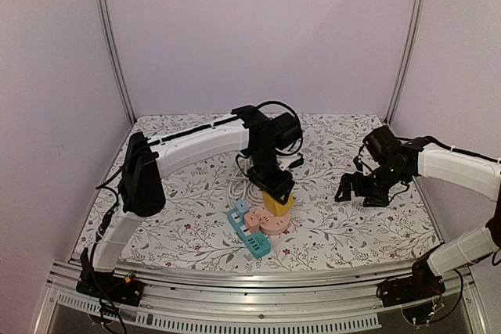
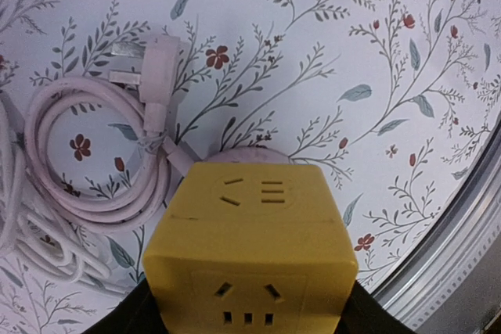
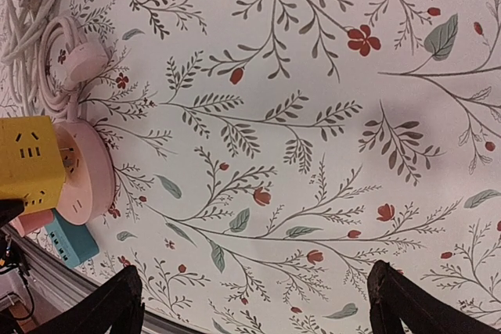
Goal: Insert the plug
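My left gripper [image 1: 279, 195] is shut on a yellow cube plug adapter [image 1: 278, 202], gripping its two sides [image 2: 250, 248]. The cube sits right over a pink round socket [image 1: 272, 224] and looks to be touching its top face in the right wrist view [image 3: 27, 163]. Its prongs are hidden. Only a sliver of the pink socket [image 2: 252, 153] shows behind the cube in the left wrist view. The socket's face [image 3: 84, 181] shows beside the cube in the right wrist view. My right gripper [image 1: 356, 192] is open and empty above the tablecloth to the right [image 3: 254, 303].
A teal power strip [image 1: 249, 236] lies front-left of the pink socket, with a small pink block [image 1: 253, 219] on it. A coiled pale pink cable with a plug [image 2: 94, 162] lies behind, towards the table's middle [image 1: 241, 187]. The metal front rail [image 2: 462, 217] is close by.
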Robot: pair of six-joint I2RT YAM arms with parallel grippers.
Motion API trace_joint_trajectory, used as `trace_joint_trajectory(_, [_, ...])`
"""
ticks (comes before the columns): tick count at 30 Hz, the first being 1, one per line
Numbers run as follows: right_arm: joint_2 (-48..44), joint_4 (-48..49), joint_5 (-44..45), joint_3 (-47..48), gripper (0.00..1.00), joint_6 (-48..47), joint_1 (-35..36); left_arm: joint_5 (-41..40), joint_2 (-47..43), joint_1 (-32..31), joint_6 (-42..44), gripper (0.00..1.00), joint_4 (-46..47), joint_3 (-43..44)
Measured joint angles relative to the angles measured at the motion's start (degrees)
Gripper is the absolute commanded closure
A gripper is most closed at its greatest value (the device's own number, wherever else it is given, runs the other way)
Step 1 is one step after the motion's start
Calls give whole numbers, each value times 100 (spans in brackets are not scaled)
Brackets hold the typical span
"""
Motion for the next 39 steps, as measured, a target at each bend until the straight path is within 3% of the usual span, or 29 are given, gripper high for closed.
trace_joint_trajectory(22, [105, -2, 15, -4, 1, -308, 0, -1054, 192, -378, 15, 100, -118, 212])
trace_joint_trajectory(39, [546, -11, -79, 35, 1, -431, 0, -1296, 660, -400, -216, 100, -358, 852])
